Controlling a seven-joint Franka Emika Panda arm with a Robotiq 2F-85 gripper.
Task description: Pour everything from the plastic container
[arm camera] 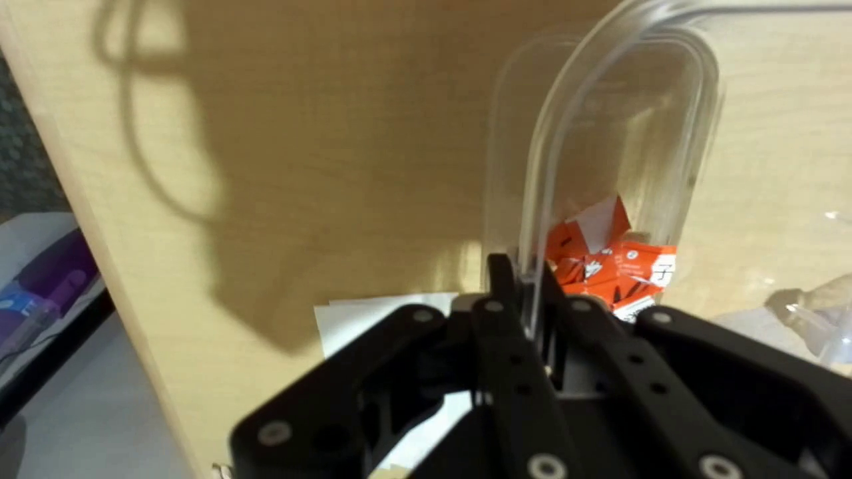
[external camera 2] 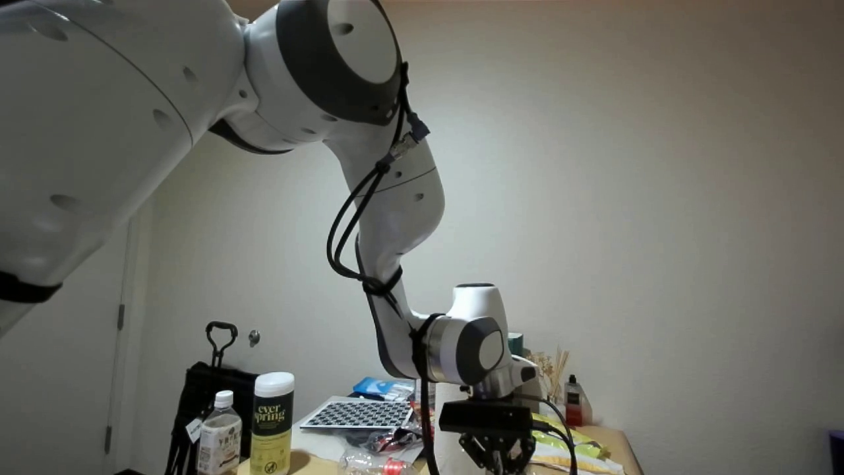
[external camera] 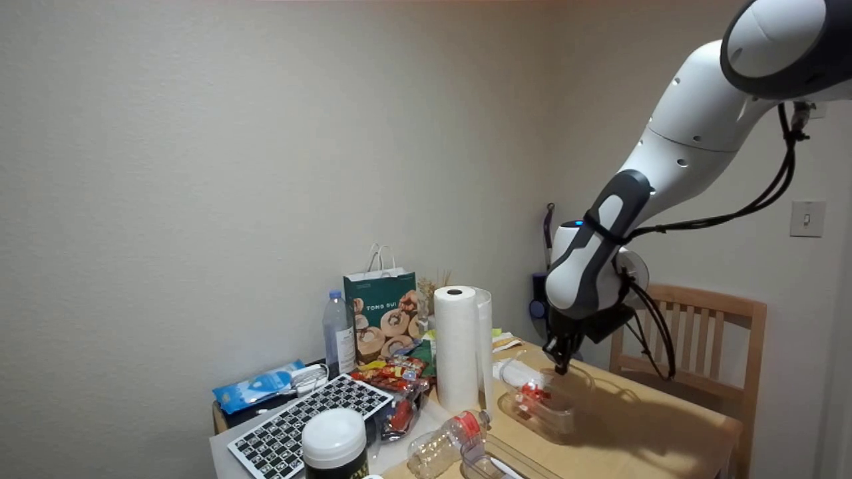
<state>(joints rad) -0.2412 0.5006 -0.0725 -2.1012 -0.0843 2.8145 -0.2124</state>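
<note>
Pinching the rim of the clear plastic container (arm camera: 599, 153), the gripper (arm camera: 526, 273) holds it over the table (external camera: 665, 399); whether they touch, I cannot tell. Red-orange wrappers (arm camera: 616, 269) lie inside, toward the gripped end. The arm (external camera: 692, 140) slopes down from above, gripper pointing downward.

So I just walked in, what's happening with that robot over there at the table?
A robot arm reaches down over the wooden table, its claw closed on one edge of a clear plastic container. Red-orange packets are in the container, so pouring everything out isn't done yet. In an exterior view, a paper-towel roll stands upright nearby. I can't tell whether the container is off the table.
</note>
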